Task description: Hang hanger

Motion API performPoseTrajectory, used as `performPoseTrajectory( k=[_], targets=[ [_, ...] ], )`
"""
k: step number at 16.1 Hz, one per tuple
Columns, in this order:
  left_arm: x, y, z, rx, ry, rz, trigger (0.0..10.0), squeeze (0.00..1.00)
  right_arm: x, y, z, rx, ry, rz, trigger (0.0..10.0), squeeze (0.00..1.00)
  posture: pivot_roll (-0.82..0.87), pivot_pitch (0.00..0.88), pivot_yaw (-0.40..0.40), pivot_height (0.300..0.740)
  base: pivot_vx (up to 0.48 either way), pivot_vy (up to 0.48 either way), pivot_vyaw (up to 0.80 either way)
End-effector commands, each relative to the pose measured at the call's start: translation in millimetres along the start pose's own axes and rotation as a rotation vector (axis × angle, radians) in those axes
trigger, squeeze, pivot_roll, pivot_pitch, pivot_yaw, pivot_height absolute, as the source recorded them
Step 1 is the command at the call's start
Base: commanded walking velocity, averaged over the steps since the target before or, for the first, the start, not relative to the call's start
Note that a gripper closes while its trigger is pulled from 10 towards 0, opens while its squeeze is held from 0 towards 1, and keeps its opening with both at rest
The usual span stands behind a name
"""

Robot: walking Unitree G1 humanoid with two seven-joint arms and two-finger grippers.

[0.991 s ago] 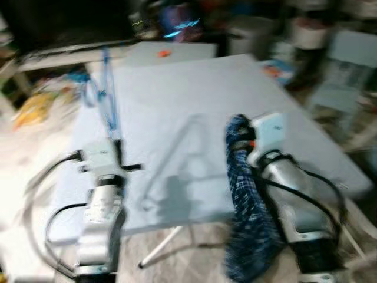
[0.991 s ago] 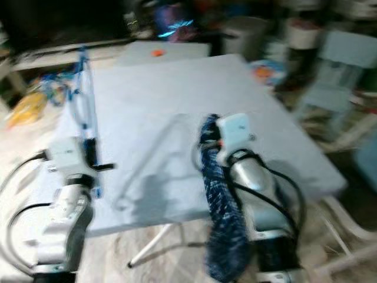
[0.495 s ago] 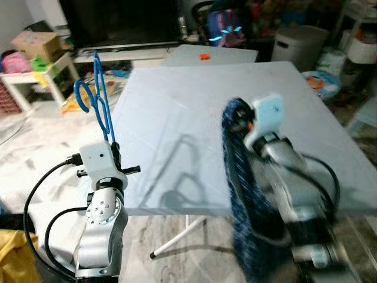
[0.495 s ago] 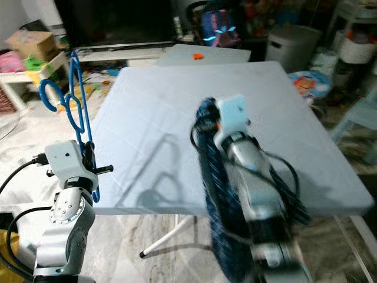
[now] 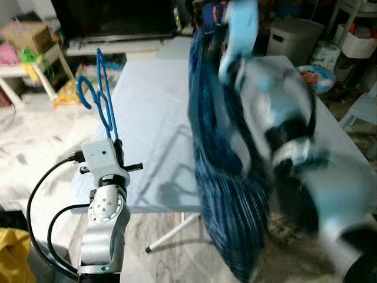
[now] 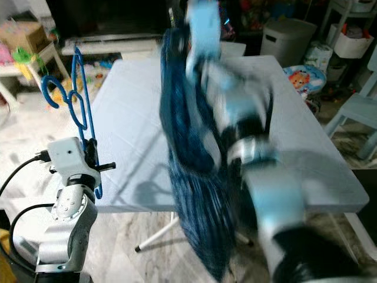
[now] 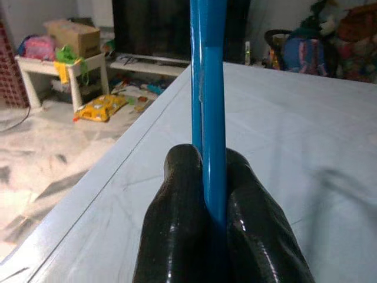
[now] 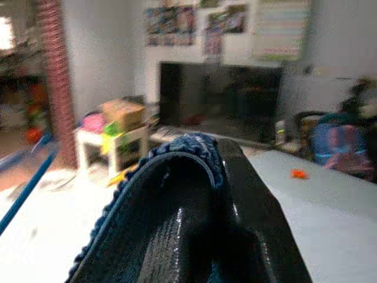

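A blue plastic hanger [image 5: 100, 97] stands upright over the left edge of the pale grey table [image 5: 153, 118]. My left gripper [image 5: 115, 152] is shut on its lower bar, and the left wrist view shows the black fingers [image 7: 177, 200] pinching the hanger [image 7: 209, 88]. A dark blue checked garment [image 5: 224, 177] hangs in a long fold from my right gripper [image 5: 212, 20], which is raised high over the table's middle and blurred by motion. In the right wrist view the cloth [image 8: 177, 156] drapes over the right gripper [image 8: 206, 194], which is shut on it.
Behind the table stand a dark TV on a low shelf [image 5: 118, 23] and a white bin [image 5: 288, 35]. A small white table with toys [image 5: 23, 59] is at far left. A pale blue chair [image 5: 362, 112] is at right. Folding table legs [image 5: 171, 236] show below.
My right arm has swung sharply upward, lifting the checked garment from the table's front edge to high over its middle. The left gripper still holds the hanger upright in the same place.
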State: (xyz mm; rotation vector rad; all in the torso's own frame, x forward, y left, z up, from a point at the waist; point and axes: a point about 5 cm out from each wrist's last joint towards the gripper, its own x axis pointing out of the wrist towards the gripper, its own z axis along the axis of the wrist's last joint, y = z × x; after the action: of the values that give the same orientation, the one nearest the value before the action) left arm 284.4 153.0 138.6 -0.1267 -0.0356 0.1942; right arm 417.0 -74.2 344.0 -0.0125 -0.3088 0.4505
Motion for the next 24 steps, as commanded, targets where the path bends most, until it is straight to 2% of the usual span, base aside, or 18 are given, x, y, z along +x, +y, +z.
performPoseTrajectory(
  k=[1,2,3,5,7,9,10,11,12,13,14,18,20,21,22,24],
  targets=[
    [-0.7,-1.2,4,-0.020,-0.021,0.013,10.0,0.00,5.2,-3.6,34,0.000,-0.111,-0.035,10.0,0.00,-0.06,0.000,-0.008,0.740,0.000,0.000,0.00],
    [-0.7,-1.2,4,-0.021,-0.024,0.016,10.0,0.00,6.9,-8.1,55,-0.023,-0.171,-0.061,10.0,0.00,-0.06,0.000,-0.012,0.740,0.000,0.000,0.00],
    [-0.8,-0.9,4,-0.021,-0.028,0.019,10.0,0.00,5.3,-17.9,86,-0.124,-0.250,-0.133,10.0,0.00,-0.05,0.000,-0.018,0.740,0.000,0.000,0.00],
    [-0.4,-0.3,5,-0.022,-0.032,0.023,10.0,0.00,0.8,-29.5,106,-0.156,-0.302,-0.198,10.0,0.00,-0.06,0.000,-0.023,0.740,0.000,0.000,0.00],
    [-0.3,-1.9,4,-0.029,-0.033,0.024,10.0,0.00,-4.3,-41.2,110,-0.212,-0.313,-0.233,10.0,0.00,-0.06,0.000,-0.025,0.740,0.000,0.000,0.00],
    [-1.0,-6.8,2,-0.040,-0.026,0.012,10.0,0.00,-7.5,-47.9,61,-0.263,-0.168,-0.189,10.0,0.00,-0.06,0.000,-0.022,0.740,0.000,0.000,0.00],
    [-1.3,-8.4,2,-0.043,-0.024,-0.001,10.0,0.00,-13.9,-49.1,13,-0.326,-0.007,-0.139,10.0,0.00,-0.07,0.000,-0.017,0.740,0.000,0.000,0.00],
    [-1.5,-8.6,1,-0.043,-0.020,-0.008,10.0,0.00,-23.0,-50.0,-21,-0.326,0.090,-0.083,10.0,0.00,-0.07,0.000,-0.016,0.740,0.000,0.000,0.00],
    [-1.2,-8.1,0,-0.041,-0.014,-0.012,10.0,0.00,-33.0,-50.8,-47,-0.308,0.160,-0.032,10.0,0.14,-0.07,0.000,-0.009,0.740,0.000,0.000,0.00],
    [-1.1,-8.1,-1,-0.041,-0.012,-0.015,10.0,0.00,-38.7,-50.4,-62,-0.261,0.211,0.006,10.0,1.00,-0.08,0.000,-0.006,0.740,0.000,0.000,0.00],
    [-0.5,-9.1,-1,-0.041,-0.008,-0.024,10.0,0.00,-51.6,-52.9,-87,-0.253,0.300,0.025,10.0,1.00,-0.08,0.000,-0.001,0.740,0.000,0.000,0.00],
    [-3.5,-11.3,-2,-0.044,0.000,-0.043,10.0,0.00,-79.1,-68.8,-122,-0.282,0.460,-0.030,10.0,1.00,-0.08,0.000,0.008,0.740,0.000,0.000,0.00],
    [-4.6,-9.9,-3,-0.043,0.005,-0.044,10.0,0.00,-86.7,-74.5,-128,-0.295,0.476,-0.056,10.0,1.00,-0.08,0.000,0.009,0.740,0.000,0.000,0.00],
    [-5.0,-9.2,-3,-0.041,0.008,-0.045,10.0,0.00,-93.7,-81.0,-132,-0.347,0.491,-0.093,10.0,1.00,-0.08,0.000,0.011,0.740,0.000,0.000,0.00],
    [-5.4,-8.6,-4,-0.040,0.011,-0.045,10.0,0.00,-101.7,-87.6,-136,-0.396,0.510,-0.128,10.0,1.00,-0.09,0.000,0.016,0.740,0.000,0.000,0.00],
    [-6.2,-9.8,-5,-0.041,0.019,-0.054,10.0,0.00,-122.6,-101.0,-150,-0.423,0.576,-0.193,10.0,1.00,-0.09,0.000,0.025,0.740,0.000,0.000,0.00]
  ],
)
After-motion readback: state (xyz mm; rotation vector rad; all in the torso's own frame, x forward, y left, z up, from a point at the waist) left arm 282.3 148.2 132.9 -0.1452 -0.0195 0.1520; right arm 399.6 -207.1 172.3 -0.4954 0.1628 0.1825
